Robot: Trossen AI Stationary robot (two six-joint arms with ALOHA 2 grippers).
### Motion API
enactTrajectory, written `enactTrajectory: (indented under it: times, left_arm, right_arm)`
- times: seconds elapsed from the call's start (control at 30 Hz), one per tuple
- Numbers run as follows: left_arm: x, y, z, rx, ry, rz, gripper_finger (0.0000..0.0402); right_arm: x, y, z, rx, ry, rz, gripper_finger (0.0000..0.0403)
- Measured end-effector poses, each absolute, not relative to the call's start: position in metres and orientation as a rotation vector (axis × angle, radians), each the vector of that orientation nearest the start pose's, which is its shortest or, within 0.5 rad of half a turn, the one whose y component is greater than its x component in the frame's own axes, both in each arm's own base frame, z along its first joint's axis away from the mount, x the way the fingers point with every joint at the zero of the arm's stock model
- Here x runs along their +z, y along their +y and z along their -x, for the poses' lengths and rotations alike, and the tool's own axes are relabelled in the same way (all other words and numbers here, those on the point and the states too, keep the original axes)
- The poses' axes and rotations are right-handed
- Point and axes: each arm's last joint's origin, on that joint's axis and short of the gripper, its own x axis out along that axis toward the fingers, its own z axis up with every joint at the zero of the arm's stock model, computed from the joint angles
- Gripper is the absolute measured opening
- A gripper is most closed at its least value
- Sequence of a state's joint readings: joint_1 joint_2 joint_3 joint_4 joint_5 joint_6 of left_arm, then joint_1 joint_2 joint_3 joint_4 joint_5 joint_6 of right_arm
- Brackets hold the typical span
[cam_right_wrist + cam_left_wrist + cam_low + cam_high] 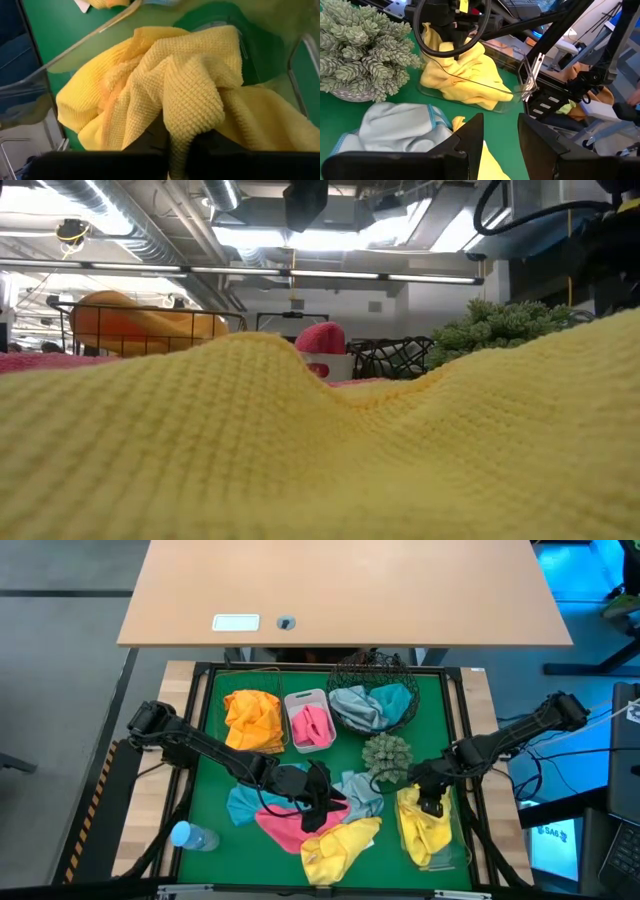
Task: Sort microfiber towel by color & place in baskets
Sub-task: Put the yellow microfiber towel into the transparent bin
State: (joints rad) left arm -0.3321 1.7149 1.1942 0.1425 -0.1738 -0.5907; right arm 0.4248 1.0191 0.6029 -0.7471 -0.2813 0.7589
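Note:
A yellow towel [425, 825] lies in the clear tray [455, 858] at the near right. My right gripper [430, 804] is shut on it from above. My left gripper [316, 808] hovers open and empty over loose towels at the near middle: a pink one [285, 825], a yellow one [340, 845] and light blue ones [362, 790] [243, 803]. At the far side, the wire-grid basket [214, 710] holds an orange towel, the white tub [308, 698] a pink one, and the round mesh basket [400, 722] blue-grey ones. My right gripper pinches a raised fold of the yellow towel [186, 125] between its two fingers, coming from above and pointing down. The rest of the towel lies bunched in the clear tray [75, 47] under the gripper.
A spiky grey-green ball plant [386, 755] stands between the two grippers. A clear bottle with a blue cap [192, 836] lies at the near left. A wooden desk [340, 590] stands beyond the far edge. In the low view a yellow towel [320, 450] fills the foreground.

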Motion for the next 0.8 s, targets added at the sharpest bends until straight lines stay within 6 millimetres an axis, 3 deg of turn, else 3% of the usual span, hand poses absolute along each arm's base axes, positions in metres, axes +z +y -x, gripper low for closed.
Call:
enactTrajectory:
  times: [0.47,0.8]
  left_arm:
    - [0.2594,-0.1223,-0.3701,-0.054,0.398,0.436,0.0115]
    - [0.2593,-0.1223,-0.3701,-0.054,0.398,0.435,0.0115]
  right_arm:
    - [0.2008,0.0823,-0.1554,0.274,1.318,-0.625,0.0134]
    - [0.2014,0.0833,-0.1549,0.303,1.339,-0.657,0.0082]
